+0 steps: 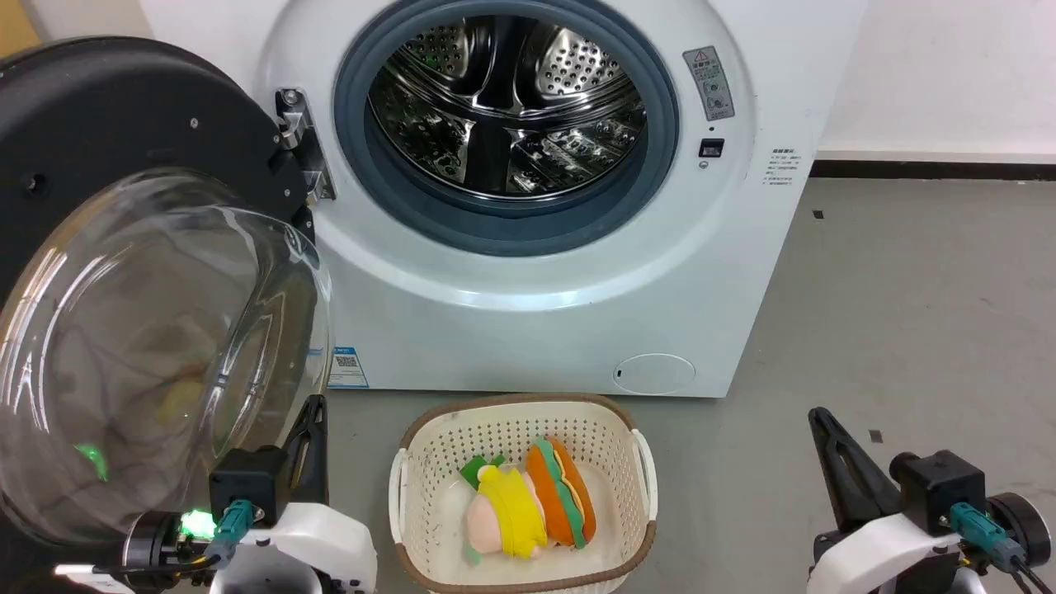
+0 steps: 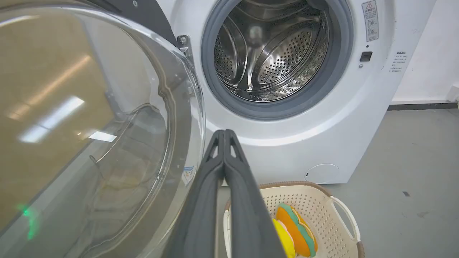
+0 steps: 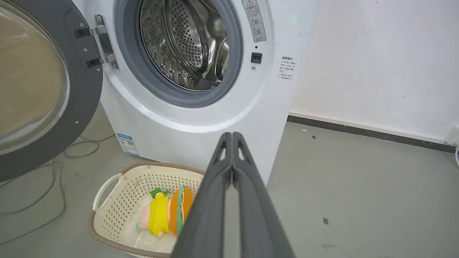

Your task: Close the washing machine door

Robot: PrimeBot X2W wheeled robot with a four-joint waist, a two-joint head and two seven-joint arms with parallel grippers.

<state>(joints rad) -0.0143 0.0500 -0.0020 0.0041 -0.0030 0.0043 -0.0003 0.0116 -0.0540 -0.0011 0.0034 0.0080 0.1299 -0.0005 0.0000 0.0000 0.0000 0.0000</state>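
**Door wide open, both claws pressed together and not on it**

At far left the washing machine door (image 1: 124,115) stands swung fully out, its inner face towards the robot and its bulging glass bowl (image 1: 157,346) nearest the camera. It hangs from the metal hinge (image 1: 299,140) on the left edge of the washing machine (image 1: 536,330).

The door looks rigid and fairly heavy, and it will swing only about that hinge. The glass is smooth, rounded and probably slippery, so it is a poor place to pinch. A flat push on the black ring, as far from the hinge as the arm can reach, should give the best leverage. The latch will likely need a firm last press.

The left gripper (image 2: 224,133) sits low, just beside the bowl's lower right edge, fingers pressed together and pointing up towards the machine. Whether it touches the glass I cannot tell.

To the right, the steel drum (image 1: 503,99) gapes inside its grey gasket (image 1: 503,227). Below, a cream laundry basket (image 1: 642,462) with plush toys (image 1: 528,503) stands on the floor near the machine's front, possibly near the door's swing path.

At far right the right gripper (image 3: 232,135) rests low, its fingers also pressed together on nothing, well apart from the door.
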